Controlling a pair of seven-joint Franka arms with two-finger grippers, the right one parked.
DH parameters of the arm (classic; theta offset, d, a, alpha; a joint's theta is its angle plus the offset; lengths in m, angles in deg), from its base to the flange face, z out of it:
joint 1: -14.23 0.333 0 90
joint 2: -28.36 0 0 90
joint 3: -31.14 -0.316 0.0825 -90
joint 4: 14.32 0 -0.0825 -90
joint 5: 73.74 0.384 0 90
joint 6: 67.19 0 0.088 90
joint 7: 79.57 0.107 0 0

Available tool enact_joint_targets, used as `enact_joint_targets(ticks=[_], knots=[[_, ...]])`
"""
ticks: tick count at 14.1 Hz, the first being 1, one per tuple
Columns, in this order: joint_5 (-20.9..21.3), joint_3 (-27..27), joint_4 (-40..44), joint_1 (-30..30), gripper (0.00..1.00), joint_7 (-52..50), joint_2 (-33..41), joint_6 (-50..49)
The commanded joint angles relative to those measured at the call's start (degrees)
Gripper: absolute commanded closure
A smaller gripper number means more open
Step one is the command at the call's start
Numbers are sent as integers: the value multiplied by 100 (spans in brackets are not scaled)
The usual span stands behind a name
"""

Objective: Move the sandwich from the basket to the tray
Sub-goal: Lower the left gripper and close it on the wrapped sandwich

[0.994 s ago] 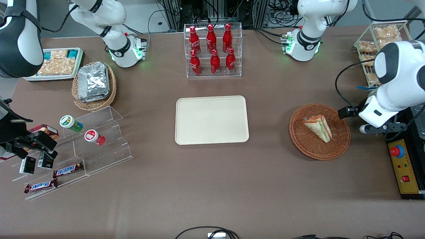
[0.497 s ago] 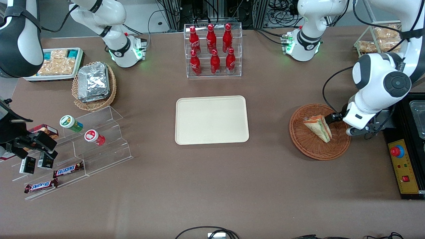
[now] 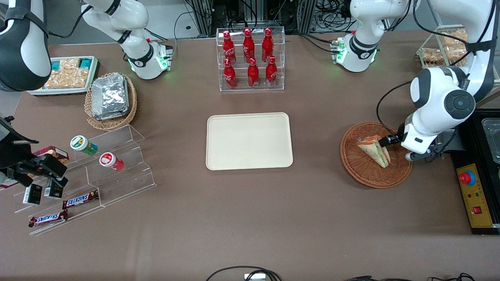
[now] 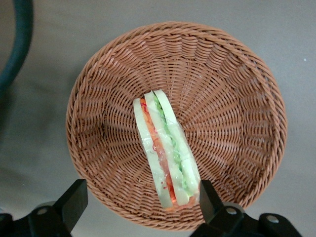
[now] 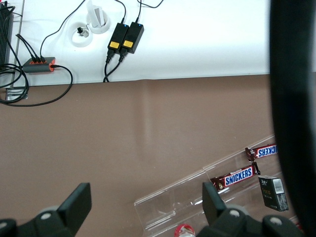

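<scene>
The sandwich is a pale wedge with green, orange and red filling, lying in the round reddish-brown basket. My left gripper hangs open above the basket's rim at the working arm's end, close to the sandwich. In the left wrist view the sandwich lies across the basket, and my gripper stands wide open. One finger is next to the sandwich's wide end, and the other finger is outside the rim. The cream tray lies bare at the table's middle.
A clear rack of red bottles stands farther from the camera than the tray. A black control box with a red button sits beside the basket. A tan basket of foil packs and clear snack steps lie toward the parked arm's end.
My left arm has swung in over the basket's rim, and the open gripper has come up close to the sandwich. The sandwich and basket have not moved.
</scene>
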Motion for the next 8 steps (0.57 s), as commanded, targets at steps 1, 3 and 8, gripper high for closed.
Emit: enact_joint_targets(ticks=[1, 3, 8], knots=[[-53, 24, -189, -44, 0, -549, -110, 407], [-53, 50, -268, -62, 0, -918, -224, 627], [-53, 50, -689, -141, 0, -1315, -444, 1486]])
